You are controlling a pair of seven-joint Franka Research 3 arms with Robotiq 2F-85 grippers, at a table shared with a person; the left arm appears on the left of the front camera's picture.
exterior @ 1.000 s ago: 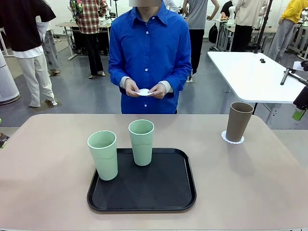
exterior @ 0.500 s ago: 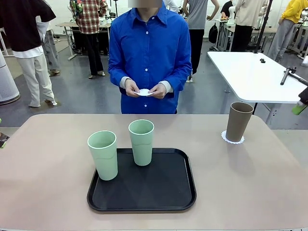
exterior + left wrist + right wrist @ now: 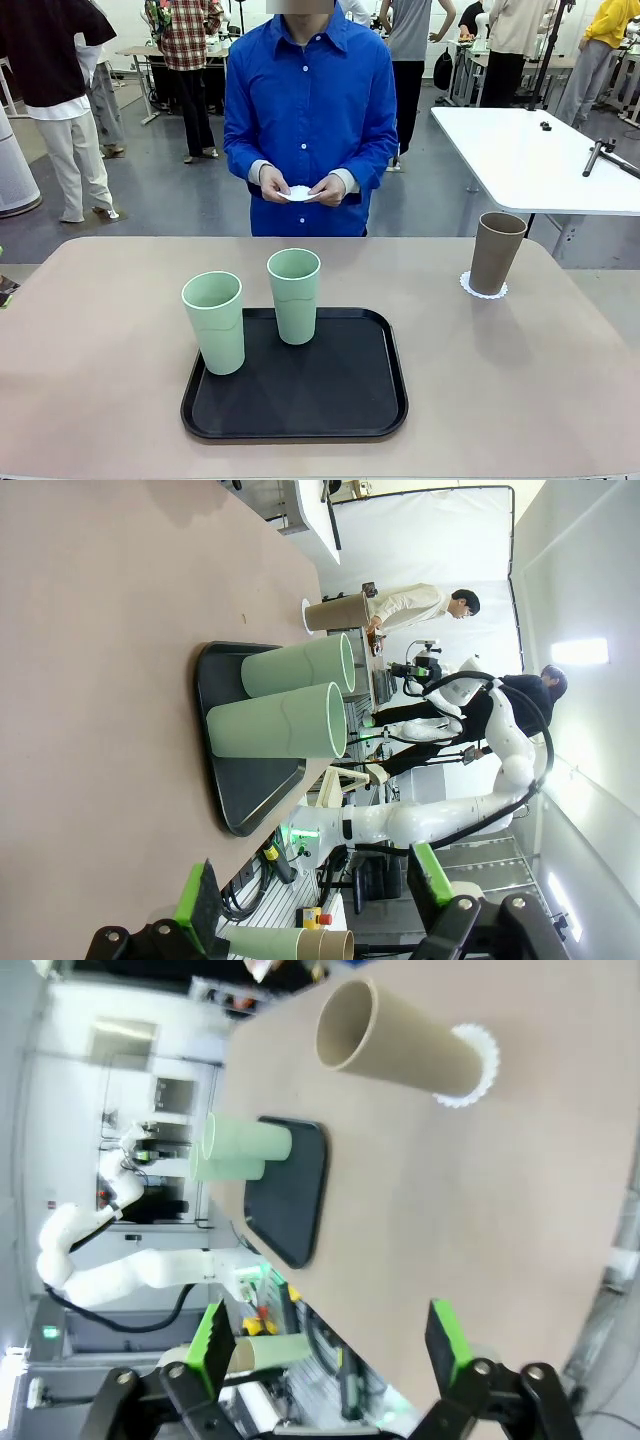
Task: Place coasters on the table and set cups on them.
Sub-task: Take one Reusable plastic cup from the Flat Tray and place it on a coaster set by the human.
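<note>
Status: brown cup (image 3: 497,252) stands upright on its coaster (image 3: 483,288) at the far right of the tabletop (image 3: 100,350), so that one looks done. The near mint cup (image 3: 214,322) and far mint cup (image 3: 294,296) are upright on the black tray (image 3: 380,400), close together, with no coasters under them. The person across the tabletop holds a white coaster (image 3: 300,191) between both hands (image 3: 328,188), off the surface; can't tell if it's one sheet or two. Left pincer (image 3: 312,880) has its fingers spread wide and empty, off to the side of the tray. Right pincer (image 3: 328,1345) is likewise apart and empty, over the right side, short of the brown cup. Risks: the mint cups are tall with narrow bases, so a finger squeezing between them likely knocks the neighbour over. The near one sits by the tray's raised rim, and dragging instead of lifting would catch the base and tip it. The paper coasters are light, so an off-centre or sliding set-down could push or crease one. If an arm moves while the person's hands are laying coasters, contact is possible. A right-arm sweep could clip the brown cup.
</note>
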